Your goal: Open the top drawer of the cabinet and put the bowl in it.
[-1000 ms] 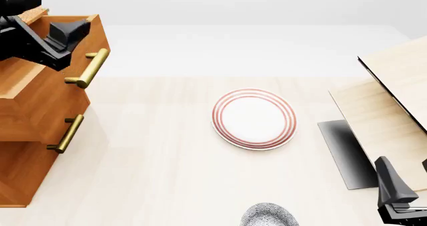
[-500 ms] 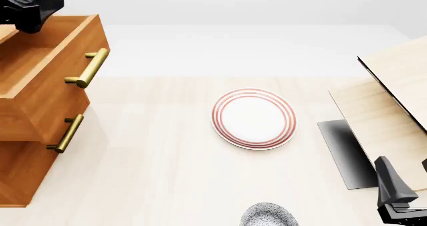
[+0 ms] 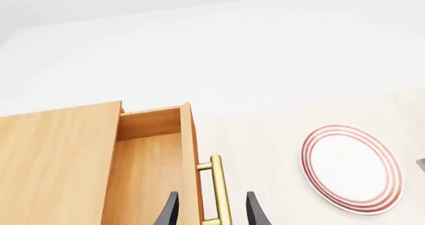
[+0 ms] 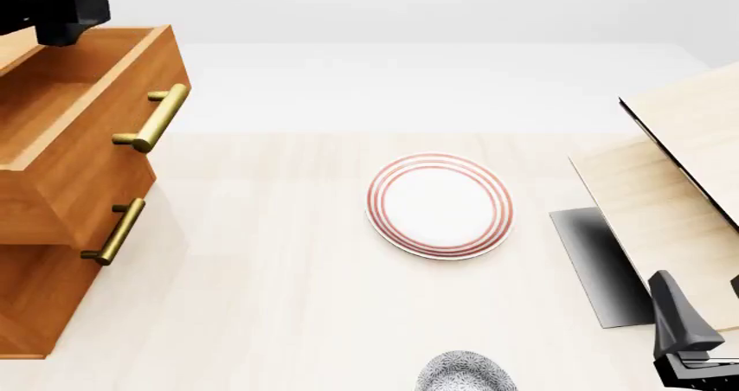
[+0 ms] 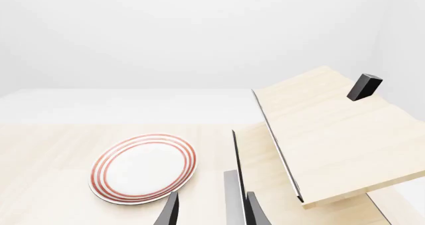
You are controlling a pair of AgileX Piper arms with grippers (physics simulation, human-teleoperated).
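Already the small round speckled grey-blue and white bowl [image 4: 465, 373] sat at the near edge of the pale wood table [image 4: 289, 278], only its far rim showing in the front view, empty and untouched. It lay just to the left of the right gripper [image 4: 693, 343], whose dark fingers stood low at the near right corner; that arm was plainly the nearer one, so the pick-up looked like its job. Being round, the bowl offered no long axis, and a pinch on the rim from any side would likely serve. In the right wrist view the jaws stood apart and empty, aimed past the bowl toward the flat white plate with red rings [image 5: 143, 168].

Further off at the far left, the top drawer [image 4: 81, 123] of the orange-brown wooden cabinet [image 4: 47, 296] stood pulled out, its deep box open upward. The left gripper [image 3: 210, 211] hung above it, jaws apart and empty, up and away from the brass bar handle [image 3: 219, 190].
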